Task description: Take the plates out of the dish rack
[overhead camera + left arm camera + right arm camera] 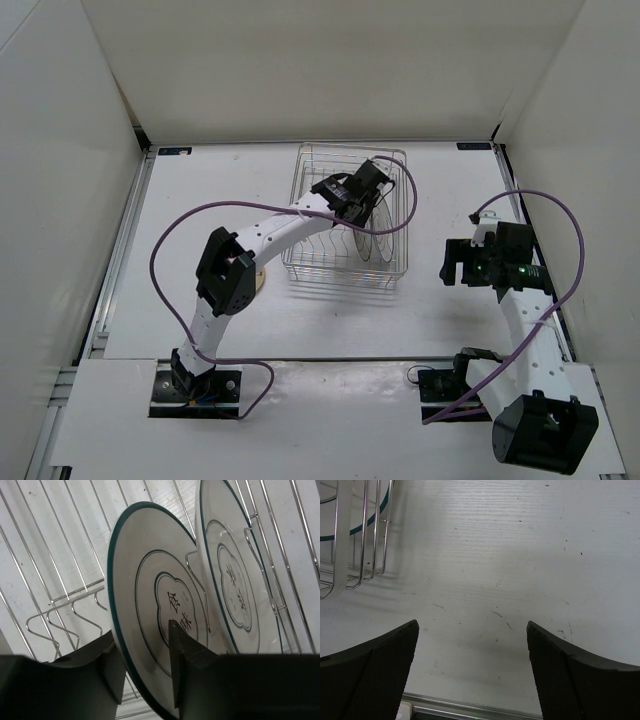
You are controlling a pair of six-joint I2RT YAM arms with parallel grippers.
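The left gripper (145,640) is inside the dish rack (345,272), at upper centre of the overhead view, with one finger on each side of the nearer plate (150,580). It is set narrow, but I cannot tell whether the pads are pressing yet. A second plate (235,580) stands just behind, both upright in the divider wires (200,585). A tan plate (260,283) seems to lie on the bench (520,555), half hidden under the left arm's elbow. The right gripper (472,670) hangs wide open over bare bench at right.

Risks: the smooth rim could slip from a shallow pinch. A tilted lift could snag the wires, drag the rack or knock the neighbouring plate
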